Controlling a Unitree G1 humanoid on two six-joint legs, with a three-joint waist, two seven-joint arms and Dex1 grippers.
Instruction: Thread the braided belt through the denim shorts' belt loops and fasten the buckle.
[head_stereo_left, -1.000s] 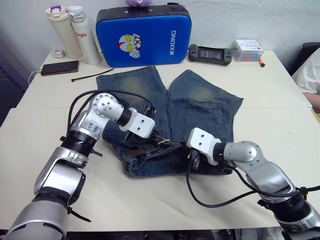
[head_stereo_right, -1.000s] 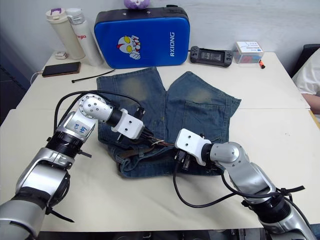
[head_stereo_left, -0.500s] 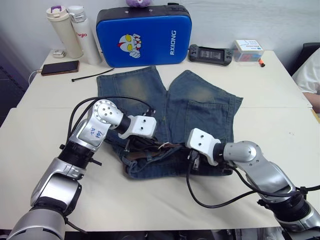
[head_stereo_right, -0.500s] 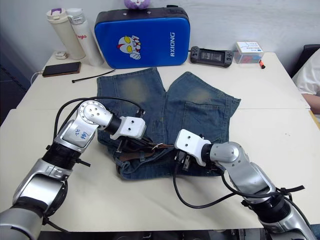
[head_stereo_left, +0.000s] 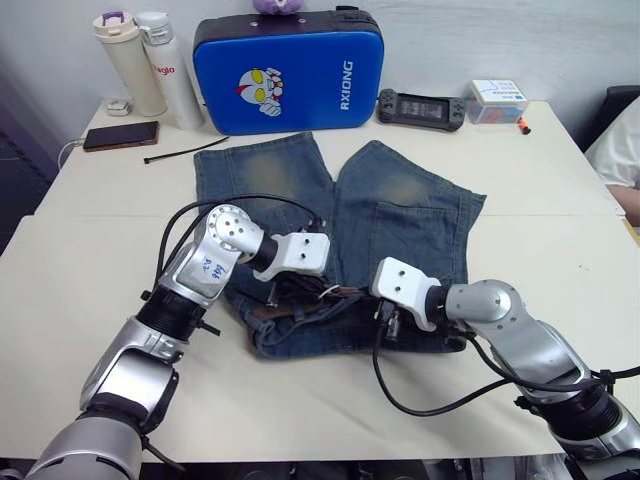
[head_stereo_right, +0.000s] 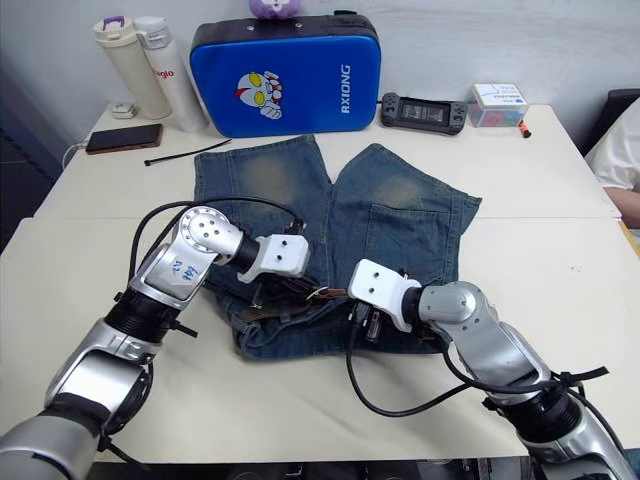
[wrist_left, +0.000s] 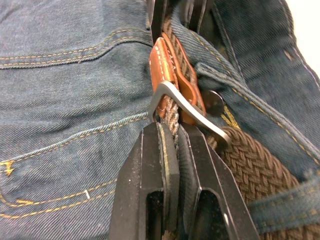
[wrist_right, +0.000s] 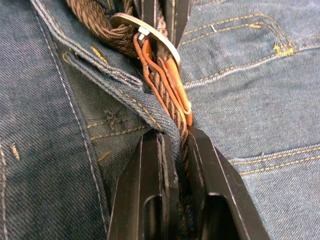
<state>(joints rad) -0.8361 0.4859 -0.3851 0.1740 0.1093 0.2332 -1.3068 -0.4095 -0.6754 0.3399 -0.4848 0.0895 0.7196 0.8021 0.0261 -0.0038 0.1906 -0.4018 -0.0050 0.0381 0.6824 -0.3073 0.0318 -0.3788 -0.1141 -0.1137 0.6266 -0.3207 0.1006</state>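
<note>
The faded denim shorts (head_stereo_left: 400, 200) lie flat mid-table, waistband toward me. The brown braided belt (wrist_left: 250, 170) runs along the waistband under a denim belt loop (wrist_left: 282, 206). Its silver buckle (wrist_left: 186, 109) sits by a tan leather tab (wrist_left: 169, 67). My left gripper (wrist_left: 170, 129) is shut on a braided strand right at the buckle, seen from above at the waistband's middle (head_stereo_left: 294, 292). My right gripper (wrist_right: 175, 139) is shut on the belt strand just beyond the leather tab (wrist_right: 167, 80), with the buckle (wrist_right: 145, 31) ahead of it; it rests on the waistband's right part (head_stereo_left: 388, 322).
A blue padded case (head_stereo_left: 287, 72) stands at the table's back, with two bottles (head_stereo_left: 145, 65) and a phone (head_stereo_left: 120, 135) at back left. A black cable tie (head_stereo_left: 185, 153) lies beside the shorts. A game controller (head_stereo_left: 420, 107) and small box (head_stereo_left: 497, 100) sit back right. A person's sleeve (head_stereo_left: 622, 150) shows far right.
My left gripper has slid to the right along the waistband, closer to the buckle and the right gripper. The right arm has stayed put.
</note>
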